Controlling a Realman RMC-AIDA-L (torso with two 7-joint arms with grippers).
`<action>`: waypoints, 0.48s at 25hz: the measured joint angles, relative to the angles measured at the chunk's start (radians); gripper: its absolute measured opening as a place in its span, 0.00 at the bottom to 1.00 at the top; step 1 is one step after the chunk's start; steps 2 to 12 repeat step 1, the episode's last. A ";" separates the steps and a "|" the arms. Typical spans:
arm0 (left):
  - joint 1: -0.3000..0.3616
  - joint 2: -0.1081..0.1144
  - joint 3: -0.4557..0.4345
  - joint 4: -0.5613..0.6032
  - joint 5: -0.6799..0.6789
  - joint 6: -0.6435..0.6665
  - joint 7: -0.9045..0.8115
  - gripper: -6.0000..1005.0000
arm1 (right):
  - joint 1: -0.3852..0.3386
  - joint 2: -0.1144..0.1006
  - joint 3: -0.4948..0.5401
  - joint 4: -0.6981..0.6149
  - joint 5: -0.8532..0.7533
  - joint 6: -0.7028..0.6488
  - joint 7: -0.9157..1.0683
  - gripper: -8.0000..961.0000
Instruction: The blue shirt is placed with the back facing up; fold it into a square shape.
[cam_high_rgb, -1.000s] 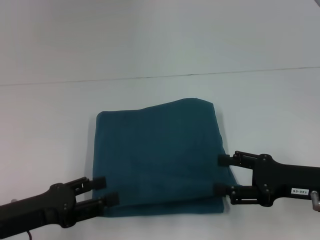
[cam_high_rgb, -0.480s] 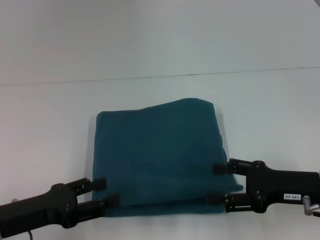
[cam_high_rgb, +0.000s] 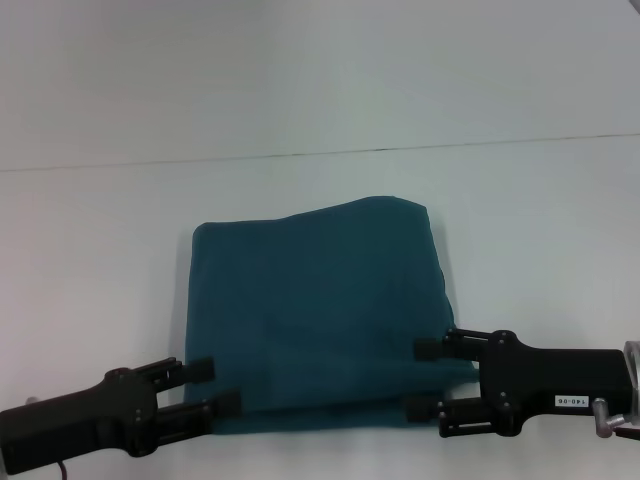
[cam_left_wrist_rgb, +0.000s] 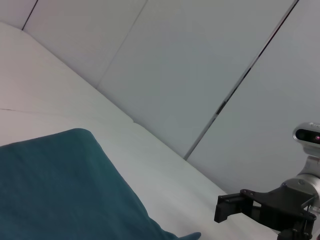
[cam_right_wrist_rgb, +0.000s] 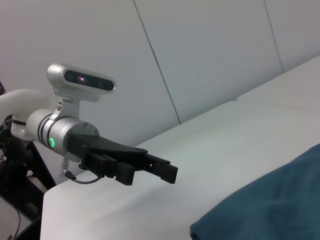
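Observation:
The blue shirt (cam_high_rgb: 320, 310) lies folded into a rough square on the white table, plain side up. At the shirt's near left corner, my left gripper (cam_high_rgb: 212, 386) is open, its fingertips at the fabric edge. My right gripper (cam_high_rgb: 421, 378) is open over the near right corner, its fingers overlapping the cloth in the head view. The left wrist view shows the shirt (cam_left_wrist_rgb: 60, 195) with the right gripper (cam_left_wrist_rgb: 247, 220) beyond its corner. The right wrist view shows a shirt corner (cam_right_wrist_rgb: 270, 205) and the left gripper (cam_right_wrist_rgb: 150, 175) farther off. Neither gripper holds anything.
The white table (cam_high_rgb: 100, 230) spreads around the shirt on all sides. A dark seam line (cam_high_rgb: 320, 152) crosses behind it, in the table top.
My right gripper has slid left and nearer, from beside the shirt's right edge to over its near right corner. The left gripper has barely shifted. The shirt has not moved.

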 joint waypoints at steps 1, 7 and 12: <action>-0.001 0.000 0.000 0.000 0.000 0.000 0.000 0.77 | 0.001 0.000 -0.003 0.000 0.000 0.001 0.000 0.95; -0.001 0.000 0.000 0.000 0.000 0.000 0.000 0.77 | 0.001 0.000 -0.003 0.000 0.000 0.001 0.000 0.95; -0.001 0.000 0.000 0.000 0.000 0.000 0.000 0.77 | 0.001 0.000 -0.003 0.000 0.000 0.001 0.000 0.95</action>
